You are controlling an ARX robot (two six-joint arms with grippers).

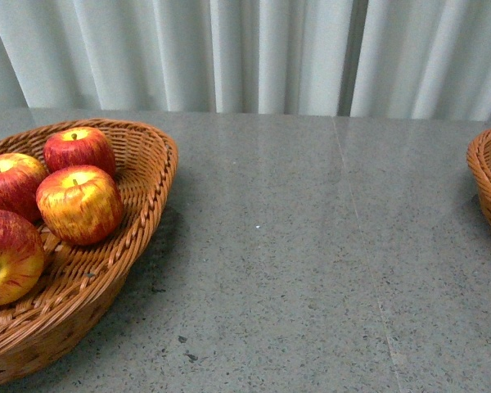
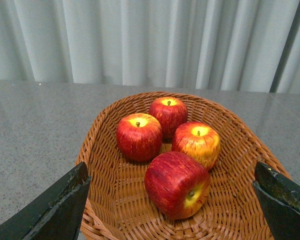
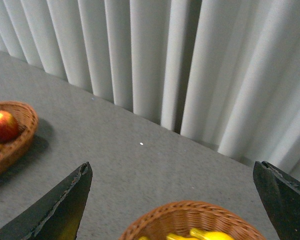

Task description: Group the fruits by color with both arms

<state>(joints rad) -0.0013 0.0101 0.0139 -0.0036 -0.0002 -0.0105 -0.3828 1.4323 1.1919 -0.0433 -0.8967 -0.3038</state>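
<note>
Apples: four glossy red apples with yellow streaks (image 1: 79, 203) are sitting together in the brown woven wicker basket (image 1: 143, 214) at the left edge of the front view. Three are standing stem up; the nearest one, at centre bottom of the left wrist view, is lying tipped on its side.
Bananas: yellow bananas (image 3: 202, 234) are just peeking over the rim of a second brown wicker basket (image 3: 190, 216) at the bottom centre of the right wrist view, so I'm only seeing the tops.
Baskets: they're sitting well apart on the grey speckled stone table (image 1: 311, 262), one at each side edge of the front view.
Left gripper (image 2: 175, 200): black, hanging over the apple basket, jaws spread wide and gripping nothing.
Right gripper (image 3: 180, 207): black too, hanging above the banana basket, jaws wide apart and empty.
Background: pale pleated curtain (image 1: 254, 53) running across the top.
</note>
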